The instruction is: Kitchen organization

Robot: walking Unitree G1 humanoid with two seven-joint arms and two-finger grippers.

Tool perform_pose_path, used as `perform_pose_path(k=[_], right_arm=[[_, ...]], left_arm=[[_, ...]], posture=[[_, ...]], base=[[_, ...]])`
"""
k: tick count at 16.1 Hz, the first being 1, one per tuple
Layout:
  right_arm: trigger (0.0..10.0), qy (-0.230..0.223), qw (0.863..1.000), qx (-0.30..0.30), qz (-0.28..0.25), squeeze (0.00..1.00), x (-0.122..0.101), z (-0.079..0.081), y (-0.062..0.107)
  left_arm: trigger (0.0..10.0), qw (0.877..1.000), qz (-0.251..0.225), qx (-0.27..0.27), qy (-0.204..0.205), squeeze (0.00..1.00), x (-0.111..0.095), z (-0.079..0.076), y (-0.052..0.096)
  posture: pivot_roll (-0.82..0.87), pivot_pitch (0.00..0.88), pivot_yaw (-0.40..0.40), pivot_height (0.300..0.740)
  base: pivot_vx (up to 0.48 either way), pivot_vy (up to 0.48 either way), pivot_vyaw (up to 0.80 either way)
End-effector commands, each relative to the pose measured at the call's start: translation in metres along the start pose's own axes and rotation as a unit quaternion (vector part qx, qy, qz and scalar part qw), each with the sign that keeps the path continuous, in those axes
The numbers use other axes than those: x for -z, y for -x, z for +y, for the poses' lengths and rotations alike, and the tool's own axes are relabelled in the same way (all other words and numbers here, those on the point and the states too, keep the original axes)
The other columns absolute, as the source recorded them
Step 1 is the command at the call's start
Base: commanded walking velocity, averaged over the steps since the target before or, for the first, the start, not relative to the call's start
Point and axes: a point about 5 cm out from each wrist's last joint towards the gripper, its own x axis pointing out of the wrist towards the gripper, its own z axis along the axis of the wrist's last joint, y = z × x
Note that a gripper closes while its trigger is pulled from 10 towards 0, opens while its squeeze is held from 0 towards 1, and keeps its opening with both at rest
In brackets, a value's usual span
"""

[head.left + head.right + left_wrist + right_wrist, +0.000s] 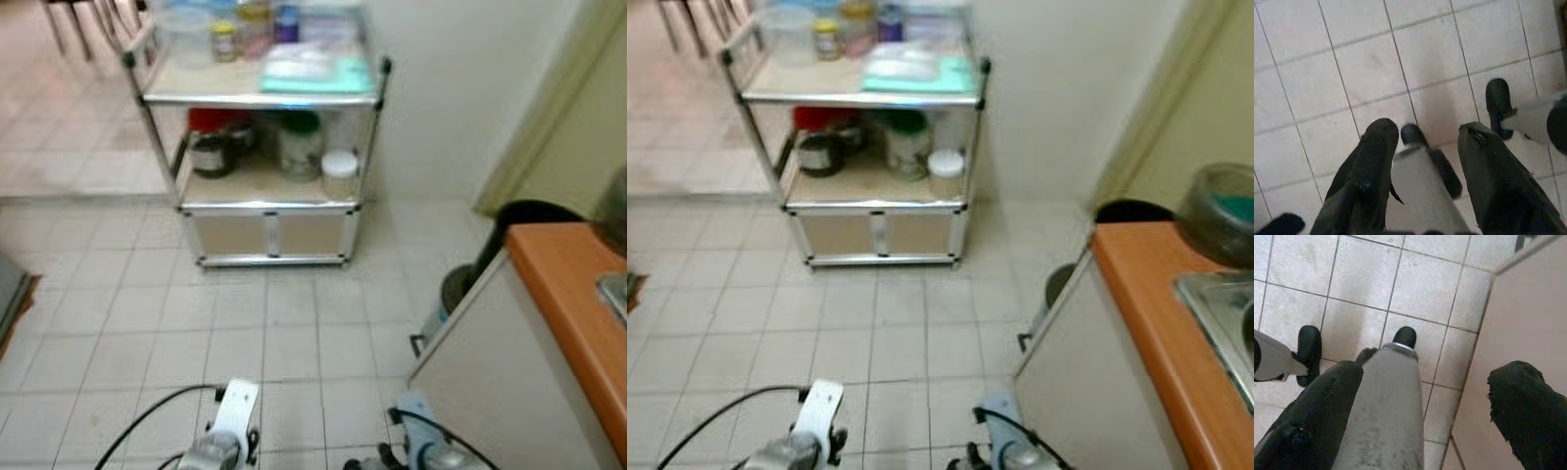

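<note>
Both my pincers hang wide open and empty, left pincer [1422, 161], right pincer [1425, 406]. I should walk squarely toward the metal cart [265, 206], stopping short of its shelves.

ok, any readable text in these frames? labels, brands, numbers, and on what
None readable.
Jars on the cart's top shelf: labels too blurred to read.
Jars and tubs on the middle shelf: no legible print.
Packet on the top shelf: blurred, no text made out.
Counter, floor tiles: no markings.
</note>
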Motion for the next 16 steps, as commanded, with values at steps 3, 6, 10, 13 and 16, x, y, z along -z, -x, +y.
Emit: perform_pose_path(k=[3,6,10,13,16], right_arm=[[10.0,0.002,1.0,-0.003,-0.016,0.0,-0.006,-0.002,0.0],[10.0,0.001,0.996,0.021,-0.083,0.0,-0.032,-0.008,0.001],[10.0,-0.015,0.982,0.01,-0.19,0.0,-0.08,-0.016,0.009],[10.0,-0.018,0.952,0.001,-0.304,0.0,-0.118,-0.024,0.026],[10.0,-0.016,0.924,-0.013,-0.381,0.0,-0.126,-0.027,0.049]], left_arm=[[10.0,1.0,0.023,-0.015,0.0,0.0,0.013,0.004,0.001],[10.0,0.998,-0.021,-0.054,0.016,0.0,-0.004,0.016,0.001],[10.0,0.991,-0.113,-0.073,0.007,0.0,-0.04,0.03,0.005],[10.0,0.97,-0.217,-0.106,0.0,0.0,-0.073,0.05,0.021],[10.0,0.94,-0.319,-0.124,0.012,0.0,-0.092,0.052,0.047]], posture=[[-0.04,0.0,-0.008,0.74],[-0.03,0.0,-0.011,0.74],[-0.04,0.0,-0.012,0.74],[-0.04,0.0,-0.024,0.74],[-0.07,0.0,-0.008,0.74]], base=[[0.0,0.0,0.0],[0.0,0.0,0.0],[0.0,0.0,0.0],[0.0,0.0,0.0],[0.0,0.0,0.0]])
